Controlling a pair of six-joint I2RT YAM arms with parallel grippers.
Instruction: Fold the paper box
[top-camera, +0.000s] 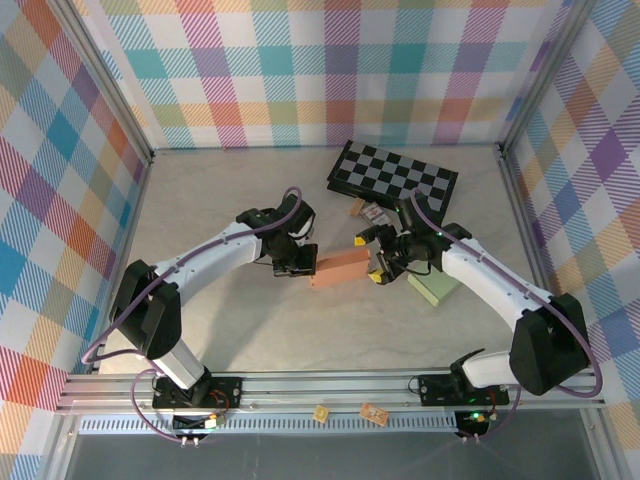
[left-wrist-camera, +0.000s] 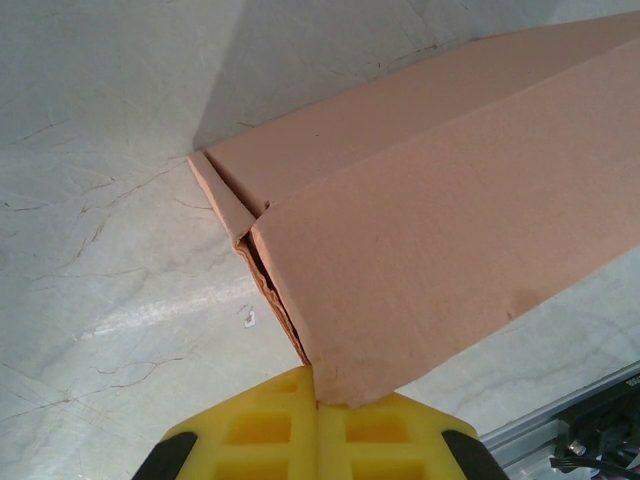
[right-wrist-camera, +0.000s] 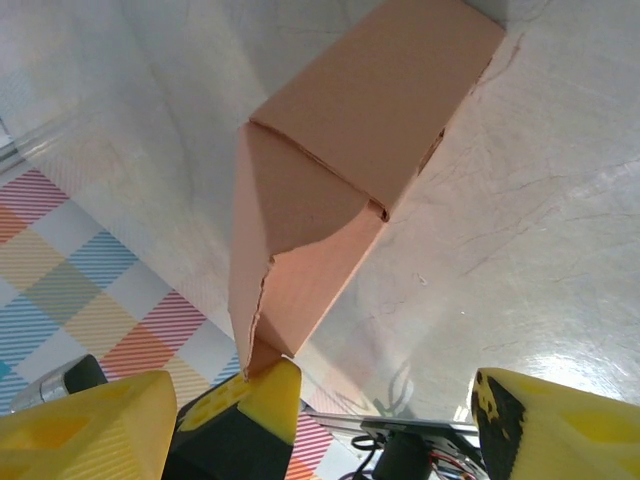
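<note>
The brown paper box lies on the table between my two grippers. My left gripper is at its left end. In the left wrist view the yellow fingers are shut together, and the box's lower corner rests against their tips. That end's flaps are partly tucked, with a gap at the seam. My right gripper is at the right end. Seen from the right wrist, it stands open. An unfolded end flap of the box points toward it, its tip touching my left gripper's fingers.
A black-and-white checkerboard lies at the back right, with small items just in front of it. A pale green pad lies under my right arm. Plaid walls enclose the table, and an aluminium rail runs along the near edge.
</note>
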